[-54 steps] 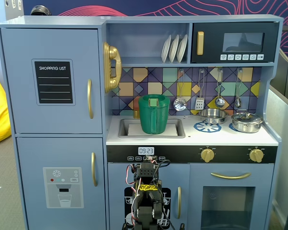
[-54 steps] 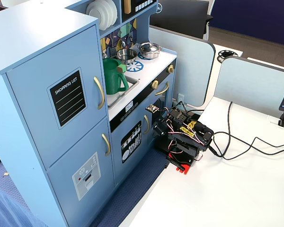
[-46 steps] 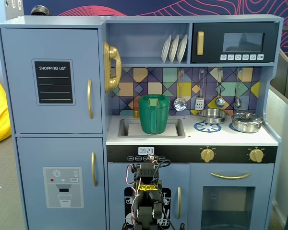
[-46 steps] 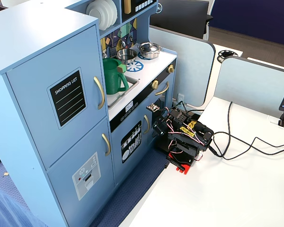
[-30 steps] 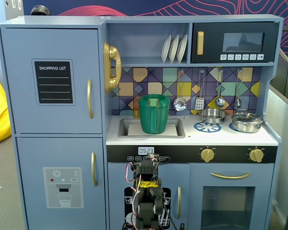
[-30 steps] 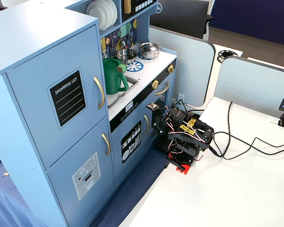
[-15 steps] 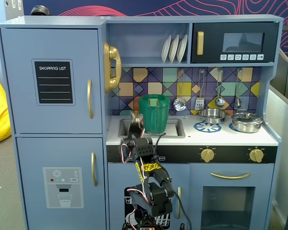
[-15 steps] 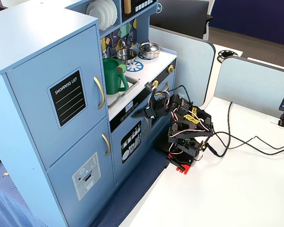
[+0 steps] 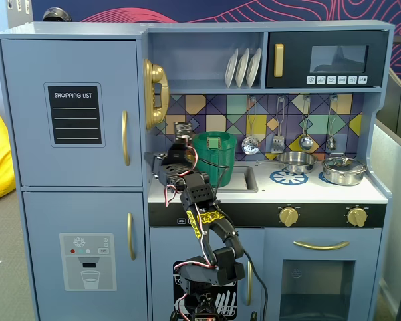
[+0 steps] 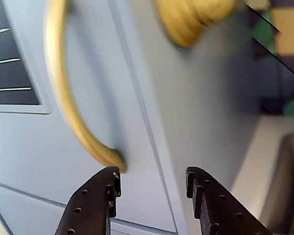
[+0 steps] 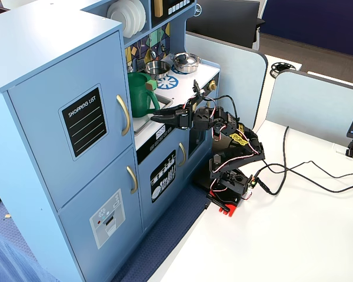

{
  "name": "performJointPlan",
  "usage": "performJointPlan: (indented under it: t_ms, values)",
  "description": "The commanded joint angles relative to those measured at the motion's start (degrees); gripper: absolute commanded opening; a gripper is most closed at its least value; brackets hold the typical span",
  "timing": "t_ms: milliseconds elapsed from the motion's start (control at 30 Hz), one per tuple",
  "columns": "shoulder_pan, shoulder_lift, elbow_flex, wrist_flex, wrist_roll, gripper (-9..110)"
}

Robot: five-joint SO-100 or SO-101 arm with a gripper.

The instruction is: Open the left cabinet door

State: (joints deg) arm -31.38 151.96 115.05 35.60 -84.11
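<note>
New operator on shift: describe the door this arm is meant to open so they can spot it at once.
On the pale-blue toy kitchen, look at the tall cabinet column on the left of a fixed view. The left cabinet door is the upper panel there, closed, with a vertical gold handle. Only it carries the black SHOPPING LIST chalkboard; the door below shows a grey dispenser panel.

"SHOPPING LIST" on left cabinet door (image 9: pixel 73 114)

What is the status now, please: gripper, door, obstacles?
Black two-finger gripper open, empty, just short of the gold bar handle. Pale-blue door with black chalkboard panel shut. Nothing between.
</note>
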Motion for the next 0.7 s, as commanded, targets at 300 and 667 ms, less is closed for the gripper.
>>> performJointPlan:
  t_ms: [300, 667]
  values:
    - [-5.8, -3.96, -4.39, -5.62, -18.28, 11]
    - [-4.48, -9.32, -6.77, -7.73, -16.52, 20]
